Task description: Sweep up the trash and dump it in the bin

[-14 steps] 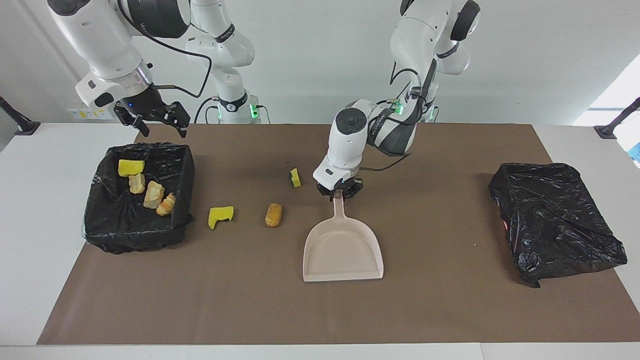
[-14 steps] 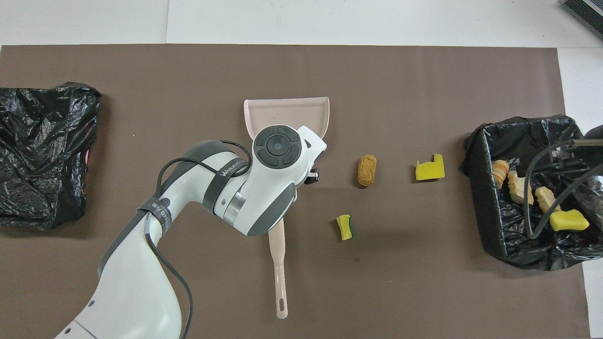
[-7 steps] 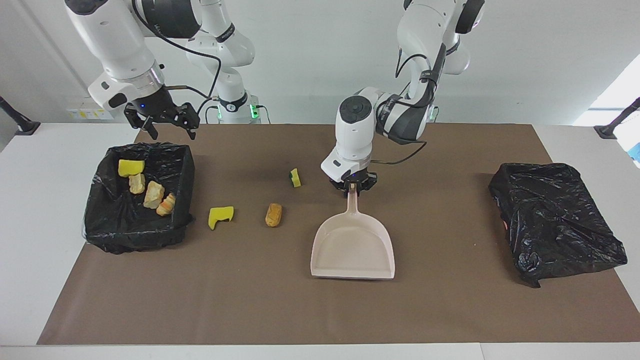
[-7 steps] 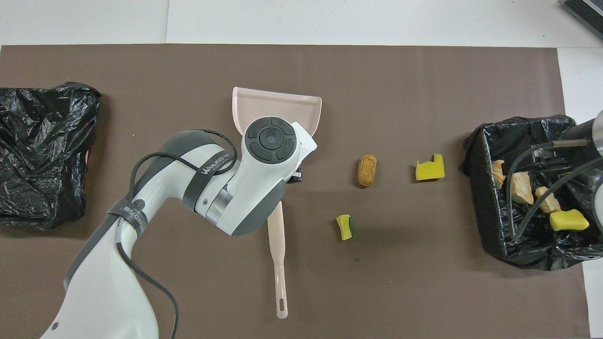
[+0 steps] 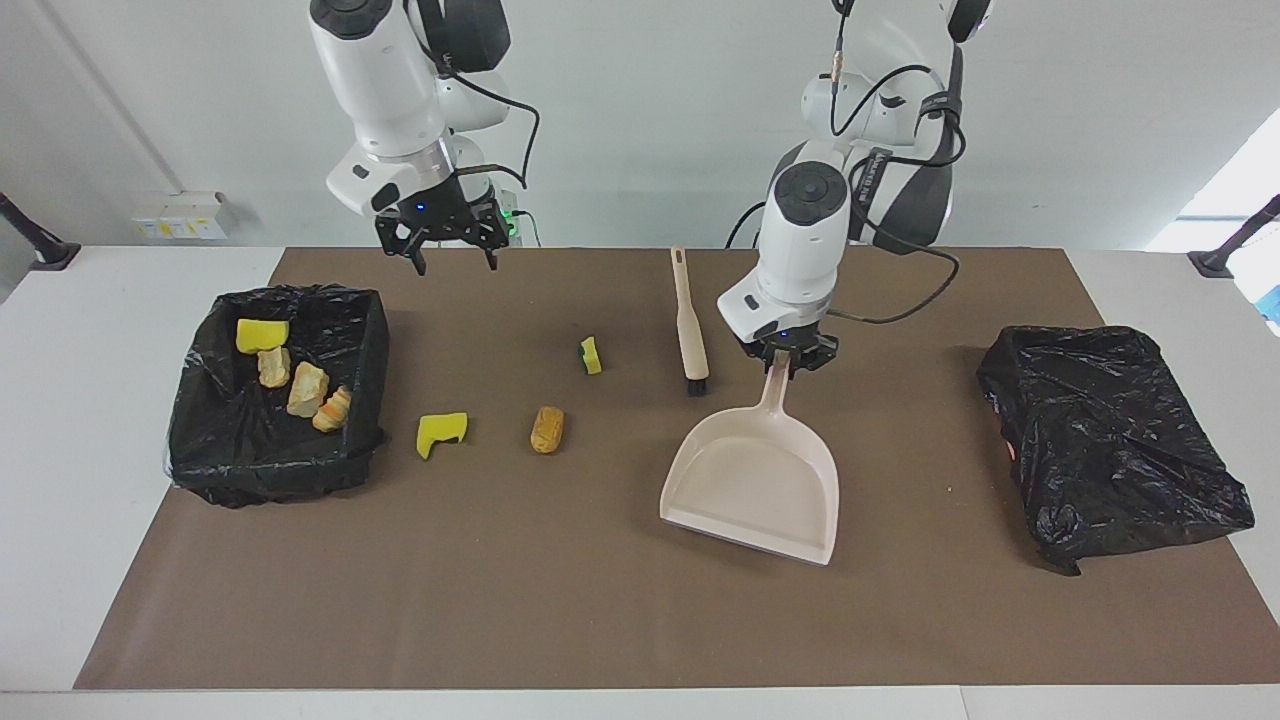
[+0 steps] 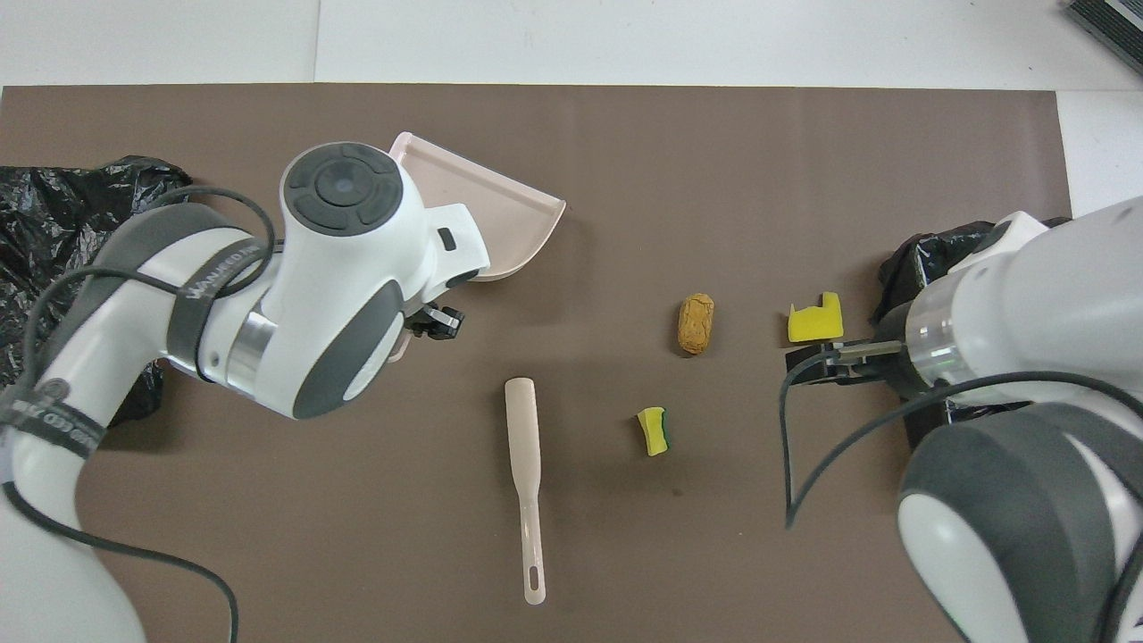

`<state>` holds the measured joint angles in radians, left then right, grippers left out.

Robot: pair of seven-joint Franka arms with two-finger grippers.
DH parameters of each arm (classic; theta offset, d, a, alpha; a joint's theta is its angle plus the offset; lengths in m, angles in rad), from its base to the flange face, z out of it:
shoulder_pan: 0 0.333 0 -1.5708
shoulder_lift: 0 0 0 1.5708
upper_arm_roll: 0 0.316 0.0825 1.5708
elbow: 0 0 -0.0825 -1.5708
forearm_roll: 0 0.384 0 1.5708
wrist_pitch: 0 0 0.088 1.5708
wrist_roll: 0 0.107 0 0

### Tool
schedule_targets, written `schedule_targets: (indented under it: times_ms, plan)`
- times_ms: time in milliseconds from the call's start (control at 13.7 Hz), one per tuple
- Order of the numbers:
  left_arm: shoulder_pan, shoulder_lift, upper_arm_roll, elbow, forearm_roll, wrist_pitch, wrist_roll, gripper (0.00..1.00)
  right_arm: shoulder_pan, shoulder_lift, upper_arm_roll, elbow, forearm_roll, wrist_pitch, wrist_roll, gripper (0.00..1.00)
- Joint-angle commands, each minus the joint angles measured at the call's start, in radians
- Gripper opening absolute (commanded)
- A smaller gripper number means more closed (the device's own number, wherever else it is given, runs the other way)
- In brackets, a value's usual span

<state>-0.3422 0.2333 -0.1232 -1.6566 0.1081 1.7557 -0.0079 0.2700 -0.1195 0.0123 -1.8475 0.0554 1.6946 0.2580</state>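
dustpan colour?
Pale beige-pink dustpan, plain, no pattern. Clearest in the facing view.

Partly legible lettering, left arm (image 6: 214, 277) strap

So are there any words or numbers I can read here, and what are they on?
"WANJEED": white letters on the black strap around the left arm; that is my best reading, and more letters curl out of sight.
Lower strap on the same arm: white marks, too blurred to read.
Wall box with yellow stickers: too small to read.
Nothing else shows any writing.
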Motion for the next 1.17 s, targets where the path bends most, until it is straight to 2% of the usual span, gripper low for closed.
schedule_targets:
  times_ms: [0,219,437,656,802,947,1093]
  plan:
    - [0.110,-0.083,-0.010,-0.037,0.010,-0.057,0.213,0.00,0.082,-0.029,-0.003,-0.068,0.021,0.078,0.152,1.00]
    - [0.193,-0.094,-0.009,-0.040,0.010,-0.104,0.418,0.00,0.214,-0.010,-0.002,-0.127,0.020,0.215,0.358,1.00]
    - [0.259,-0.094,-0.009,-0.048,0.010,-0.102,0.645,0.00,0.377,0.101,-0.002,-0.128,0.009,0.382,0.593,1.00]
    - [0.317,-0.095,-0.009,-0.063,0.008,-0.085,0.895,0.00,0.472,0.190,-0.002,-0.127,-0.005,0.471,0.726,1.00]
    - [0.328,-0.126,-0.007,-0.118,0.008,-0.076,0.991,0.00,0.527,0.236,-0.002,-0.130,-0.014,0.499,0.786,1.00]
    - [0.357,-0.175,-0.007,-0.210,0.012,-0.009,1.080,0.00,0.577,0.274,-0.002,-0.150,-0.016,0.502,0.846,1.00]
    - [0.393,-0.207,-0.007,-0.277,0.012,0.069,1.158,0.00,0.598,0.253,0.000,-0.212,-0.011,0.502,0.876,1.00]
